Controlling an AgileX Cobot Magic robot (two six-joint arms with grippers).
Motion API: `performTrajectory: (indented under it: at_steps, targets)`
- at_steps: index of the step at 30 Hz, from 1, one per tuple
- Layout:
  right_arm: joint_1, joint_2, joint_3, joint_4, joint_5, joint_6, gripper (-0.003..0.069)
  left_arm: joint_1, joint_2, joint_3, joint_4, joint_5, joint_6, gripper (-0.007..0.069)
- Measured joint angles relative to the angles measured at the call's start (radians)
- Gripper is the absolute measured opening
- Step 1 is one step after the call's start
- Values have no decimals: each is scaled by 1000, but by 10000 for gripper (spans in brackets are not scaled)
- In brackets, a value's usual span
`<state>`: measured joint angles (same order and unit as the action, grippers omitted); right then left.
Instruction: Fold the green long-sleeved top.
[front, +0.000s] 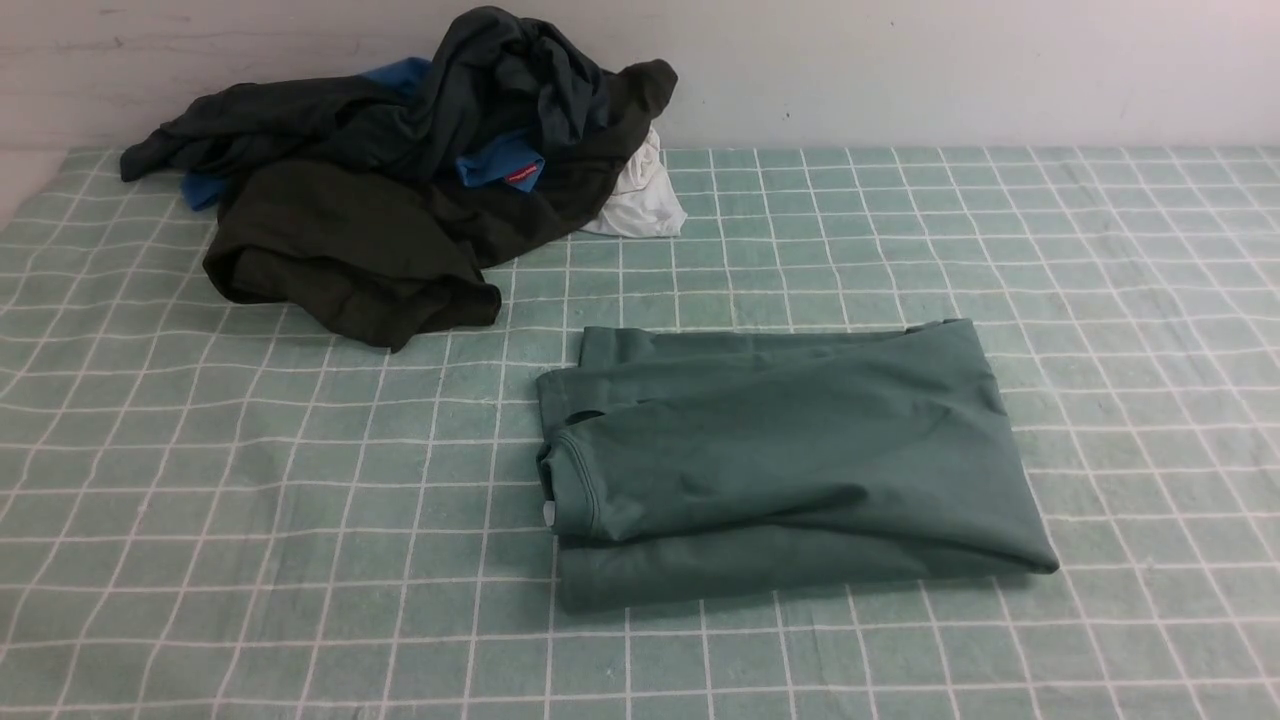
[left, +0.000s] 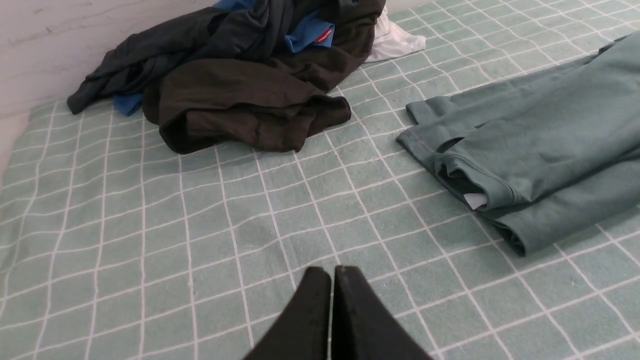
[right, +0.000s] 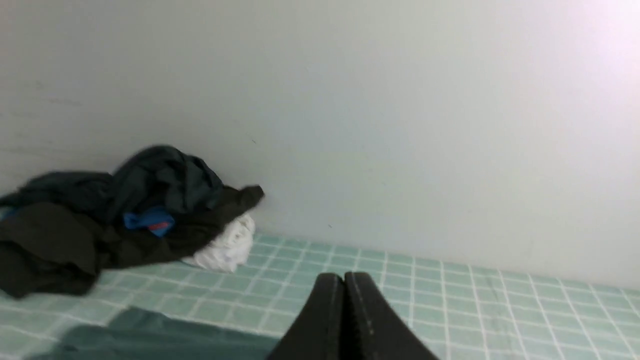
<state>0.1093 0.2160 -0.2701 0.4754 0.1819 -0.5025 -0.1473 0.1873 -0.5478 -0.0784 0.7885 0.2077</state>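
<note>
The green long-sleeved top lies folded into a rough rectangle on the checked cloth, right of centre in the front view, its ribbed neck at its left end. It also shows in the left wrist view and as a dark strip in the right wrist view. Neither gripper shows in the front view. My left gripper is shut and empty, above bare cloth, well apart from the top. My right gripper is shut and empty, raised above the cloth, facing the wall.
A heap of dark olive-black garments with a bright blue garment and a white cloth lies at the back left against the wall. The green checked tablecloth covers the table.
</note>
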Motion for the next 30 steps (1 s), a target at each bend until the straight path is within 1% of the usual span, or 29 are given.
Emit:
performTrajectory:
  at_steps: [2, 5, 6, 7, 8, 9, 11, 14, 30]
  targets:
    - [-21, -53, 118, -79, -34, 80, -14, 0, 0, 0, 0, 0, 0, -3]
    - [-82, -134, 251, -222, -37, 288, -14, 0, 0, 0, 0, 0, 0, -3]
    - [-109, -170, 282, -303, -18, 381, -14, 0, 0, 0, 0, 0, 0, -3]
    - [-113, -170, 285, -303, -14, 396, -14, 0, 0, 0, 0, 0, 0, -3]
    - [-146, -209, 297, -402, 21, 514, -14, 0, 0, 0, 0, 0, 0, -3]
    - [-161, -219, 297, -448, 53, 575, -14, 0, 0, 0, 0, 0, 1, -3]
    - [-173, -226, 297, -507, 124, 653, -14, 0, 0, 0, 0, 0, 5, -3]
    - [-173, -227, 295, -537, 166, 680, -14, 0, 0, 0, 0, 0, 9, -3]
    - [-173, -227, 294, -544, 173, 679, -14, 0, 0, 0, 0, 16, 9, -3]
